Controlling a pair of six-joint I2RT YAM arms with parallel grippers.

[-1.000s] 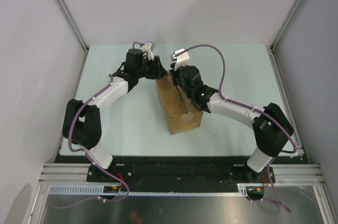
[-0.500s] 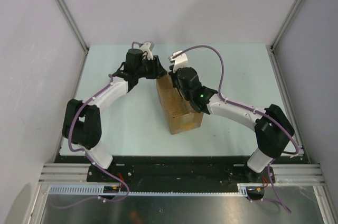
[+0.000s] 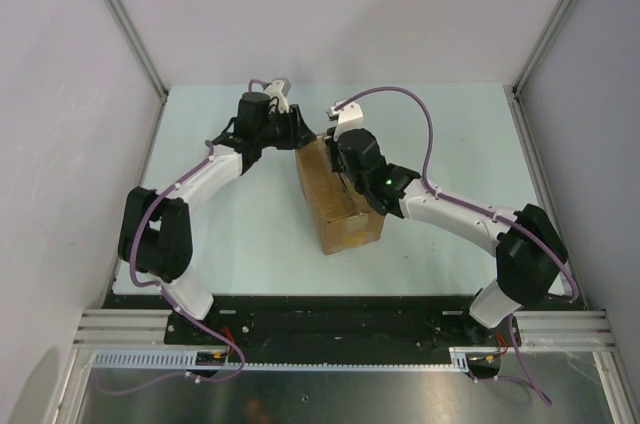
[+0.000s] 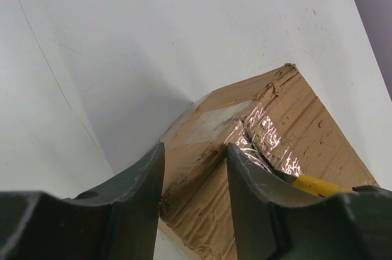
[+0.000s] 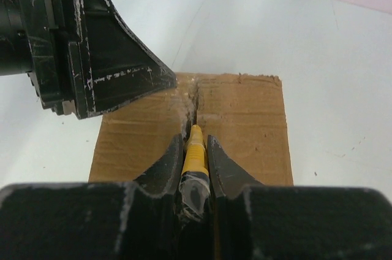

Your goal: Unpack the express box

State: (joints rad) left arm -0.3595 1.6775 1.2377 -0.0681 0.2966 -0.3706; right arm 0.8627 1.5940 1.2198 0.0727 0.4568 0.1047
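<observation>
Two arms reach in over the pale table (image 3: 450,134) and meet at the far end of the cardboard box (image 3: 345,209), which stands near the table's middle with its long side running away from the bases.

Left arm (image 3: 205,179) — elbow cocked out to the left, forearm angled inward, wrist turned so the left gripper (image 4: 195,149) lies at the box's far top edge. Its jaws stand apart with the torn cardboard corner in the gap; whether the pads press it I cannot tell.

Right arm (image 3: 450,212) — stretched low from the right, wrist bent down over the box top. Right gripper (image 5: 196,140) is clenched on a yellow knife (image 5: 195,159) held in line with the fingers. The knife's tip sits in the centre seam near the far edge, close to the other gripper's fingertip.
</observation>
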